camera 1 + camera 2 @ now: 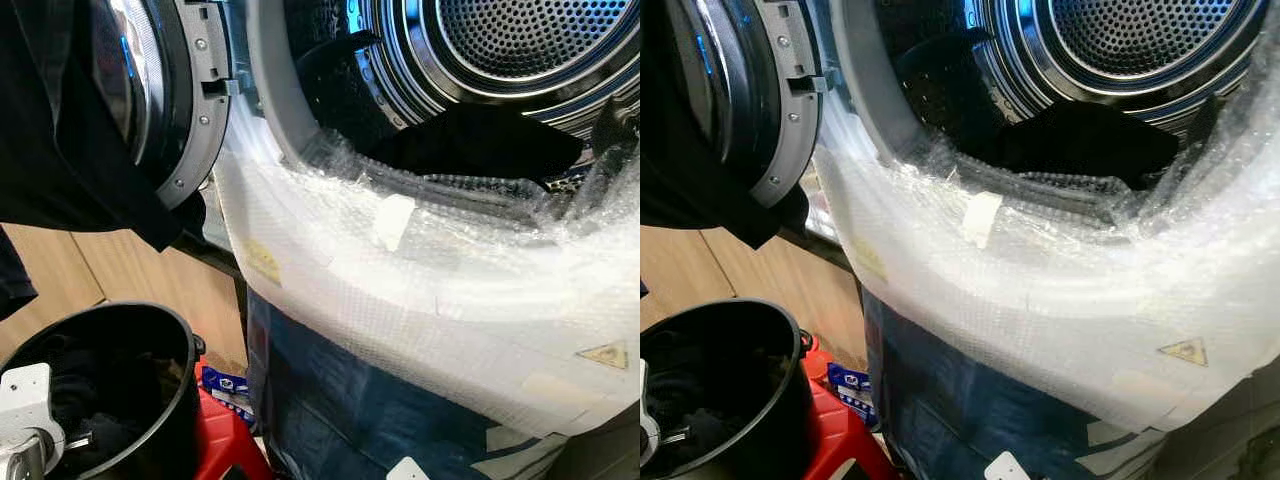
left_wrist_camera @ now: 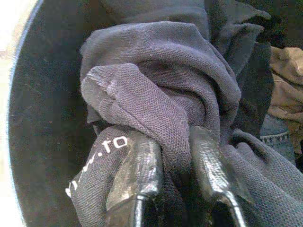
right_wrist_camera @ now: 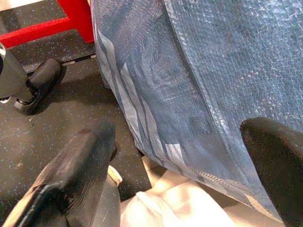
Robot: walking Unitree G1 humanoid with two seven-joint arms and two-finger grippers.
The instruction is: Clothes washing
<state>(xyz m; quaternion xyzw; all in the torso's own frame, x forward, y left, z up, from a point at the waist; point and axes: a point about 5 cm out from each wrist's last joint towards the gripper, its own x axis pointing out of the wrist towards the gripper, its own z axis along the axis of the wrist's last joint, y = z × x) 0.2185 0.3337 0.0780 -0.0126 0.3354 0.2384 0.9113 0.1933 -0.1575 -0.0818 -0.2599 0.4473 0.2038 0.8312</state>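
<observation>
Washer [image 1: 420, 300] stands with its door [image 1: 150, 110] open and bubble wrap [image 1: 470, 290] over its front; dark clothes [image 1: 480, 140] lie inside the drum. Below the door, beside the washer, is a black bucket [image 1: 175, 400] on a red stool [image 1: 225, 440]. In the bucket the left gripper [image 2: 177, 156] pinches a dark grey garment [image 2: 156, 85]. The right gripper [image 3: 184, 165] hangs spread wide near the washer's foot.
</observation>
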